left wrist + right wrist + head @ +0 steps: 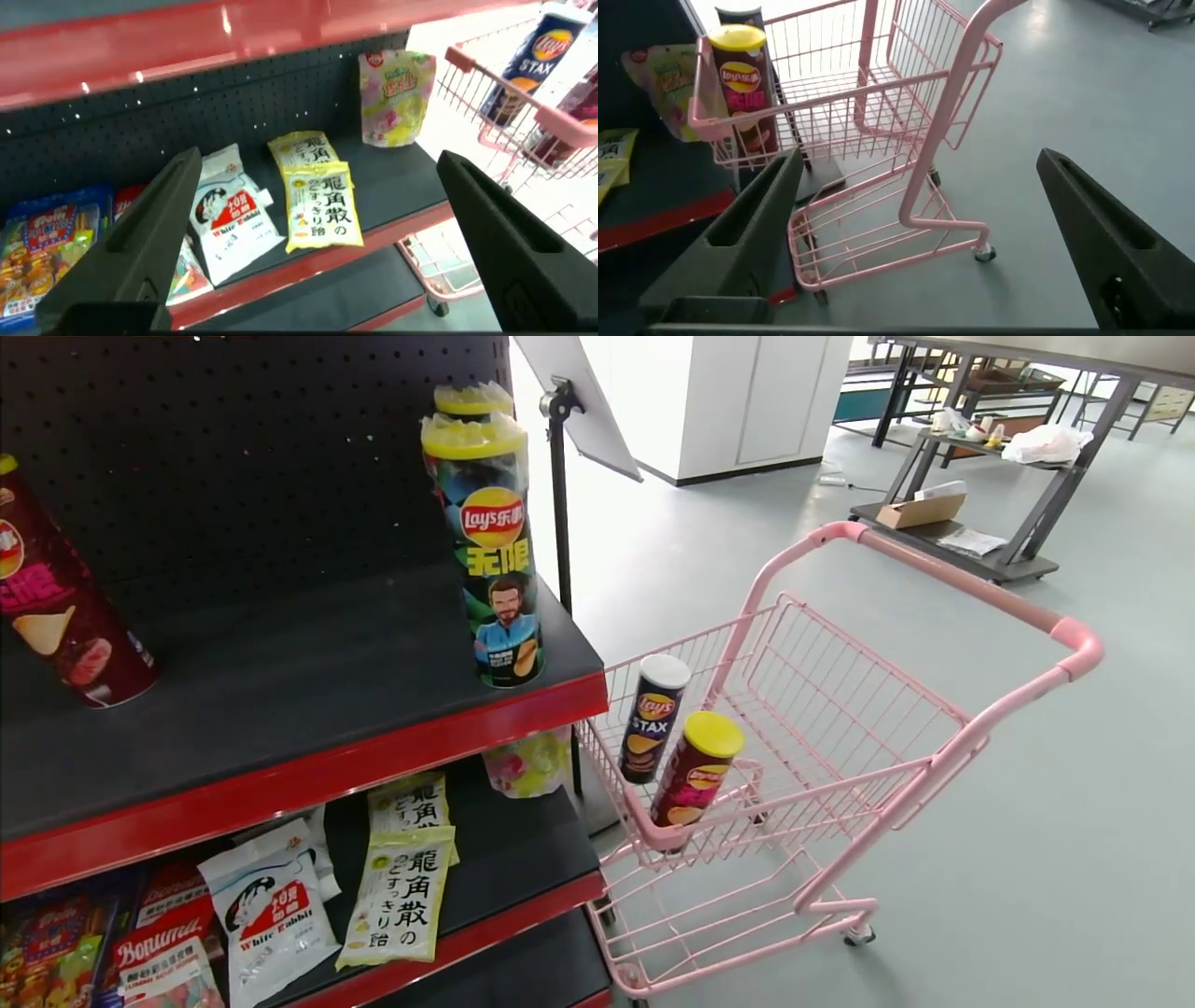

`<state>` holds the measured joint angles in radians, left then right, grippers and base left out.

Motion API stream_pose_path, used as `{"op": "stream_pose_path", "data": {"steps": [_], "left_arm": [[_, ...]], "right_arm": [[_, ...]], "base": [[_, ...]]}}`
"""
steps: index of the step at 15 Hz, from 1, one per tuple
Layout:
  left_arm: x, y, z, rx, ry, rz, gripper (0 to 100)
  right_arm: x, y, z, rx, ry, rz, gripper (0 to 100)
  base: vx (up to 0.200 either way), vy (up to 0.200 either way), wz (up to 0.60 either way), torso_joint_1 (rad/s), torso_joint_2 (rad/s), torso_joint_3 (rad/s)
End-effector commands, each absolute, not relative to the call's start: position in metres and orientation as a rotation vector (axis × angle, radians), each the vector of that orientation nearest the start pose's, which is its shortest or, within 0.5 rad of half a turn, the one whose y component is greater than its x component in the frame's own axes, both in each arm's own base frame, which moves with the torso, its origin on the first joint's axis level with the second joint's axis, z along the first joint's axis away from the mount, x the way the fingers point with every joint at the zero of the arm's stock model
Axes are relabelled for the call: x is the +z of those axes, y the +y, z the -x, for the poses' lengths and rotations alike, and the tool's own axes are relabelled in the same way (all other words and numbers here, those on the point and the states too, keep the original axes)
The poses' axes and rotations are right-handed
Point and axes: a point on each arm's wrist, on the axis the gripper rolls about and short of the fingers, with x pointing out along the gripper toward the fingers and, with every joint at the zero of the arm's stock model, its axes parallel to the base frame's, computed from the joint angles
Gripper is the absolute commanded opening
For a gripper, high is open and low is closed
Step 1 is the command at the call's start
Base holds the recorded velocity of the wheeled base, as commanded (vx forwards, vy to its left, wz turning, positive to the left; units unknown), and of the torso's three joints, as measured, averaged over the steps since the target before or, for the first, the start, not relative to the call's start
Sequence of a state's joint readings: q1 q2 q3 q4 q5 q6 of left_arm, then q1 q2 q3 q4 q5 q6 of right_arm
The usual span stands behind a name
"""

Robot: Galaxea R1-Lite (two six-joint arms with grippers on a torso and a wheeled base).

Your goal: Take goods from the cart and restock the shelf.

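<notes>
A: How do the robot's hands stand?

B: The left gripper (318, 163) has its fingers wide apart and holds nothing. It hangs in front of the lower board. The right gripper (917, 159) is the same, fingers apart and empty, over the floor beside the cart (952, 577).

A: What lies on the lower board?

B: Two white bags (271, 915), two yellow bags (397, 896) and one pink-green bag (527, 765). The packs at the far left are too crowded to count.

A: And what is left in the cart?

B: Two cans, close together in the corner next to the shelf. There is one dark can (653, 719) with a white lid and one red-brown can (695, 779) with a yellow lid. Neither is grasped, so probably two trips remain.

A: What is already on the shelf?

B: Three cans stand on the top board (280, 663). One tall can (495, 579) is at the right front edge, and a second can (473, 399) stands directly behind it with mostly its yellow lid showing. One dark red can (65, 625) is far to the left. The work seems about half done, with much free room between them.
</notes>
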<state>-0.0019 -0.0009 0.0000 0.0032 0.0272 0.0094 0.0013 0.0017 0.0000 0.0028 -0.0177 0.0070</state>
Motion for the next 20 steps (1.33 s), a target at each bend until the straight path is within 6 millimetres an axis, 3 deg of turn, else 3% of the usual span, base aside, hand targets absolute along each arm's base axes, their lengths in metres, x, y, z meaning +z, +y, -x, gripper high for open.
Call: {"op": "stream_pose_path", "data": {"steps": [1, 10, 16, 17, 19, 20], "left_arm": [[0.075, 0.001, 0.023, 0.025, 0.003, -0.009, 100], [0.075, 0.001, 0.023, 0.025, 0.003, -0.009, 100], [0.075, 0.001, 0.023, 0.025, 0.003, -0.009, 100], [0.075, 0.001, 0.023, 0.025, 0.003, -0.009, 100], [0.075, 0.001, 0.023, 0.025, 0.003, -0.009, 100], [0.076, 0.001, 0.023, 0.025, 0.002, -0.009, 100]], "right_arm": [[0.075, 0.000, 0.023, -0.017, 0.004, -0.014, 100], [0.075, 0.000, 0.023, -0.015, 0.005, -0.003, 100], [0.082, 0.001, 0.024, 0.030, -0.030, 0.062, 100], [0.156, 0.002, 0.020, 0.136, -0.053, 0.016, 100], [0.261, 0.005, -0.033, 0.215, -0.016, -0.191, 100], [0.270, 0.009, -0.050, 0.283, 0.021, -0.176, 100]], "base": [[0.000, 0.000, 0.00, -0.168, 0.55, 0.369], [0.000, 0.000, 0.00, -0.140, 0.50, 0.369], [0.000, 0.000, 0.00, -0.017, 0.08, 0.064], [0.000, 0.000, 0.00, 0.000, 0.00, 0.000], [0.000, 0.000, 0.00, 0.000, 0.00, 0.000], [0.000, 0.000, 0.00, 0.000, 0.00, 0.000]]}}
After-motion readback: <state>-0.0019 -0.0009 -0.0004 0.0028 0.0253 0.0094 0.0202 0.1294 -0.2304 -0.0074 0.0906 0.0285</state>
